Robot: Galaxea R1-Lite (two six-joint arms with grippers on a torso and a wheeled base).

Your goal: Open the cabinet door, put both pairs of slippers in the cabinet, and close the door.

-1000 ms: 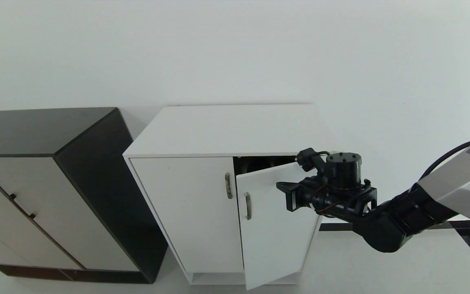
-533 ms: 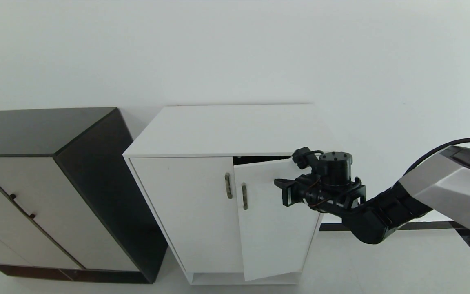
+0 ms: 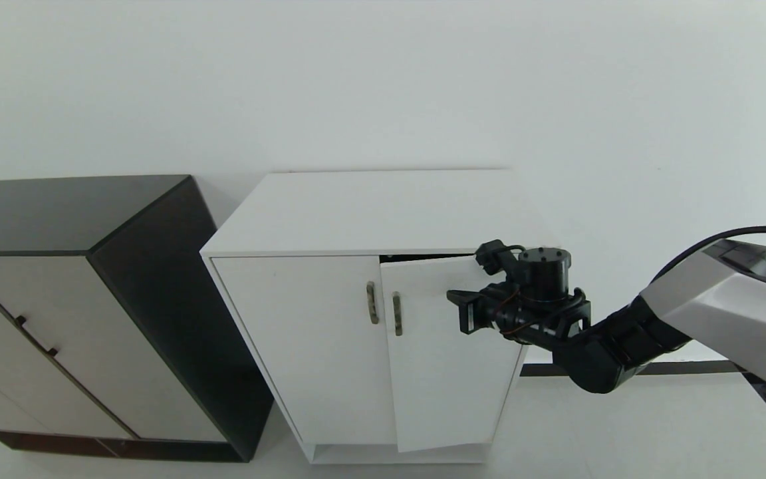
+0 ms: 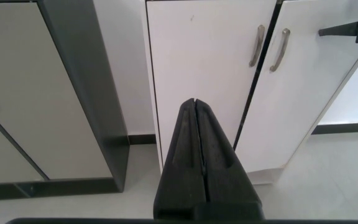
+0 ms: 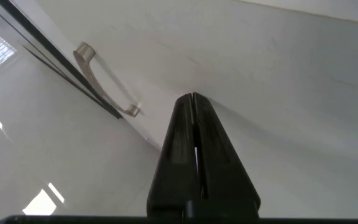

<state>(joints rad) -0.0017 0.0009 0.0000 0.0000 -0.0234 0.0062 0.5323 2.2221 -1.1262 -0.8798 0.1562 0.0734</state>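
The cabinet stands on the floor against the wall, a cupboard just beside it on the left. Its right door is slightly ajar next to the left door, with the right claw at the right door's front.

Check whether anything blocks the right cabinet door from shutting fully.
Nothing visible does. The right door stands slightly ajar, with a thin dark gap at its top edge and no object seen in it. The right gripper, fingers shut, appears to rest on the door's outer face.
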